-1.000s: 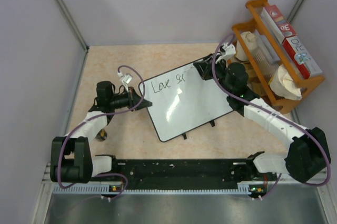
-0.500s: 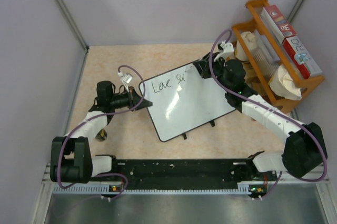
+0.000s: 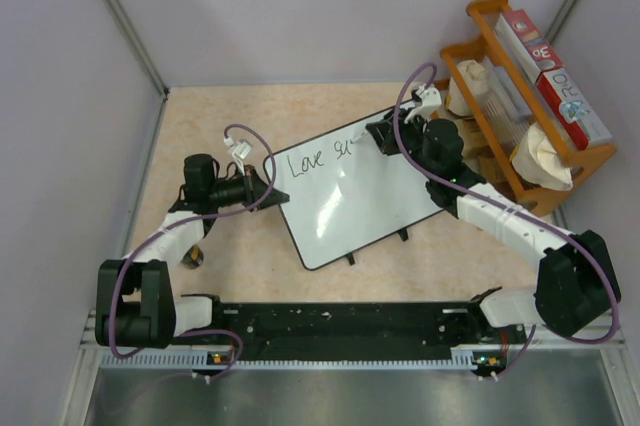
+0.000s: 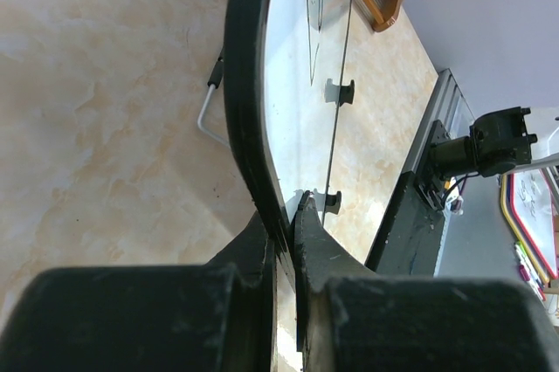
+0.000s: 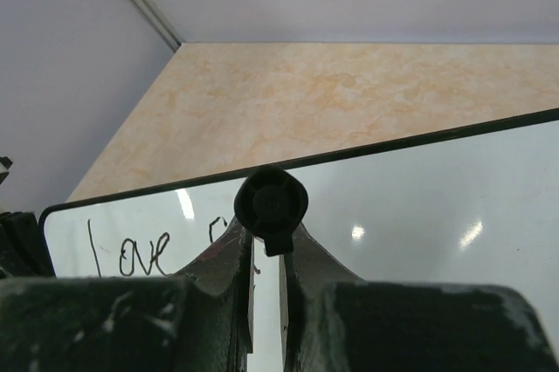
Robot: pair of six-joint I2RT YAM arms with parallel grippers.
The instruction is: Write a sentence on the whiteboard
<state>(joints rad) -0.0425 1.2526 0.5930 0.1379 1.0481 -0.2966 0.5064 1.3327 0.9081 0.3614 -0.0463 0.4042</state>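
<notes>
Mid bench (image 3: pixel 220 116), skewed: whiteboard (image 3: pixel 350 201), "Love" + a few more letters near far edge. Prob. light, thin, stiff; glossy face slippery, so best held by edge, not face. Left jaws pinching its left edge; right jaws pinching black marker (image 5: pixel 271 204) over board.

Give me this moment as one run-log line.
left claw: shut on whiteboard edge | right claw: shut on black marker | text: "Love", second word started

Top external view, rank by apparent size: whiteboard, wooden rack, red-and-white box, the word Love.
Largest: whiteboard and wooden rack, about equal, not ranking them.
Then: red-and-white box.
Smallest: word Love.
</notes>
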